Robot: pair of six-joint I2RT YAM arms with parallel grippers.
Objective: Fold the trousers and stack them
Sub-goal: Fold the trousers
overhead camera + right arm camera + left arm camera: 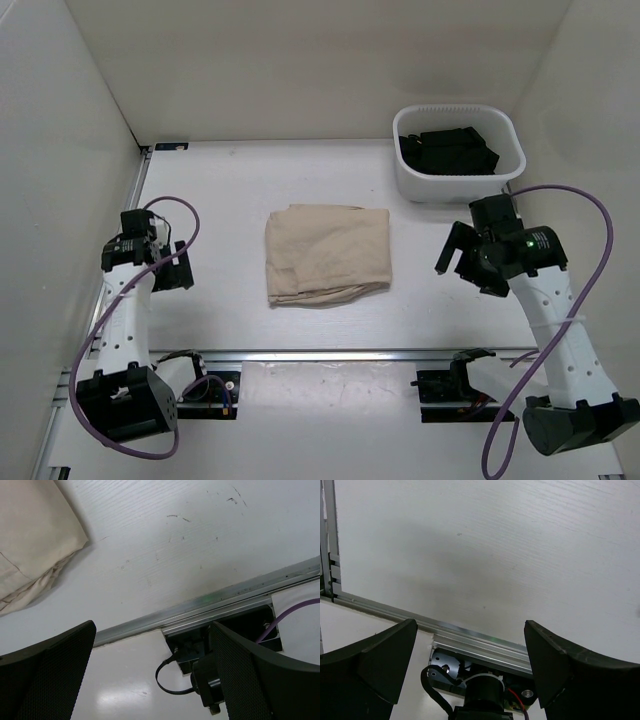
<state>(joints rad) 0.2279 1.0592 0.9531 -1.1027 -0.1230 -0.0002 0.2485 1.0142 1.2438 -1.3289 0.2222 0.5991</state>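
The beige trousers lie folded into a rough square in the middle of the white table. One corner of them shows at the top left of the right wrist view. My left gripper hangs open to the left of the trousers, well apart from them, with nothing between its fingers. On the other side my right gripper is open too, clear of the cloth, and its wrist view shows only bare table and rail between the jaws.
A white basket with black folded garments stands at the back right, just behind my right arm. An aluminium rail runs across the near edge. White walls close in the left, back and right sides.
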